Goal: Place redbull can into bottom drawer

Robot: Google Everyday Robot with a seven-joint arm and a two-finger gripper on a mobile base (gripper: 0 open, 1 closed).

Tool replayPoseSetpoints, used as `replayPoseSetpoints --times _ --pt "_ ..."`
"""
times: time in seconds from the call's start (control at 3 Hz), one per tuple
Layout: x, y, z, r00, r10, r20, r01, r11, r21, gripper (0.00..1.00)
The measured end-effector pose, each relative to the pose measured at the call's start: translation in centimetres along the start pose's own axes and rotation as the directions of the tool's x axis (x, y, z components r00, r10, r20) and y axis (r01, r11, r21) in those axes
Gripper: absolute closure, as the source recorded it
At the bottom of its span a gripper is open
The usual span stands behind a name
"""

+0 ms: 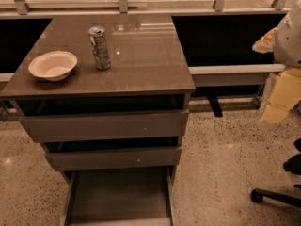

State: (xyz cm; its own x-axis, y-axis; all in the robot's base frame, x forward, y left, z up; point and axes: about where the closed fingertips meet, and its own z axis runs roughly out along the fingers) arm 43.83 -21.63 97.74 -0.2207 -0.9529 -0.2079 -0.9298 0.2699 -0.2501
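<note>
The redbull can [99,47] stands upright on the brown cabinet top [141,55], near the middle and a little toward the front. The bottom drawer [120,194] is pulled out below the two upper grey drawers, and its flat dark floor shows with nothing in it. My gripper [277,102] is a white and yellowish shape at the right edge of the view. It is off to the right of the cabinet, above the floor and far from the can. It holds nothing that I can see.
A white bowl [52,65] sits on the cabinet top left of the can. The two upper drawers [106,125] stand slightly out. A black chair base [277,196] is on the speckled floor at the lower right. A window ledge [235,69] runs behind.
</note>
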Motion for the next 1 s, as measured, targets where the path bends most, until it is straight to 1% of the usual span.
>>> replayPoseSetpoints --times 0.33,0.67,1.0 --pt "0.0 0.0 0.0 1.0 0.0 0.0 0.0 1.0 0.0 0.0" --pt "-2.9 -3.4 0.0 0.996 -0.063 0.058 0.059 0.9966 0.057 0.0" --pt "-7.5 -8.6 0.4 0.977 -0.15 0.154 0.132 0.9838 0.122 0.0"
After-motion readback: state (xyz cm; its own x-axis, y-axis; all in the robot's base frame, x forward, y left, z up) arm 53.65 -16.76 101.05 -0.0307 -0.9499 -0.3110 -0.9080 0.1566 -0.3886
